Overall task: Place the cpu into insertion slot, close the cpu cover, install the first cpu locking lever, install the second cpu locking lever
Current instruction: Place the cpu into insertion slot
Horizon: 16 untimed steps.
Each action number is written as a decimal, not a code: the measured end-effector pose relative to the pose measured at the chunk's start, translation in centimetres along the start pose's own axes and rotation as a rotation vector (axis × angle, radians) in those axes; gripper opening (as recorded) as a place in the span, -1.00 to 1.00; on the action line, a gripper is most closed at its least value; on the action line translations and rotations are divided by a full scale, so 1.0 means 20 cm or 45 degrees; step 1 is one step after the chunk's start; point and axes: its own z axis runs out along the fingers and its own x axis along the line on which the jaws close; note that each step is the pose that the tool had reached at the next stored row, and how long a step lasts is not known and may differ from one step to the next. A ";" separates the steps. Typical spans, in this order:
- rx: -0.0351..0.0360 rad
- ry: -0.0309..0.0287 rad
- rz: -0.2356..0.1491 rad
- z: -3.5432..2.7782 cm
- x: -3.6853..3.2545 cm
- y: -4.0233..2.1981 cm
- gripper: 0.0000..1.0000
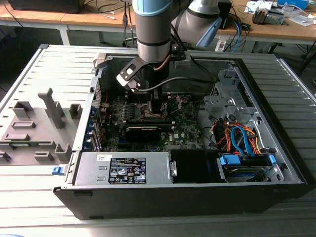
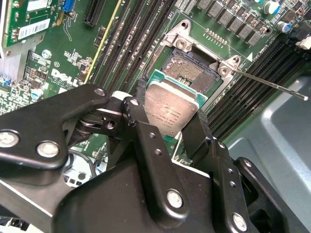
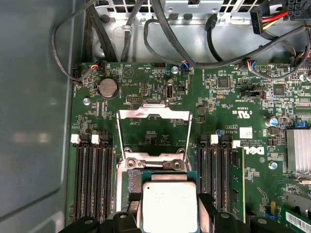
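My gripper [image 2: 170,116] is shut on the cpu [image 2: 170,109], a silver-topped square chip on a green board, gripped by two opposite edges between black fingers [image 2: 137,104]. The chip hangs tilted just above and to one side of the insertion slot [image 2: 192,65], whose dark pin field and silver rim lie uncovered. In the first wrist view the cpu [image 3: 169,204] sits over the socket, with the cpu cover [image 3: 146,114] swung up and standing open beyond it. A thin locking lever [image 2: 272,86] sticks out free beside the socket. In the exterior view the gripper [image 1: 157,106] reaches down into the computer case.
Memory slots [image 3: 92,179] flank the socket on both sides. A black card [image 1: 143,129] lies across the board near the gripper. The power supply [image 1: 123,170] and a drive bay with blue and orange cables [image 1: 242,140] fill the case's front. A grey fixture [image 1: 34,128] stands outside.
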 end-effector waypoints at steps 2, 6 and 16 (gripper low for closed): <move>0.0000 0.0000 0.000 0.000 0.000 -0.002 0.09; 0.0000 0.0000 0.000 0.000 0.000 -0.009 0.09; 0.0001 0.0000 0.000 0.000 0.000 -0.019 0.09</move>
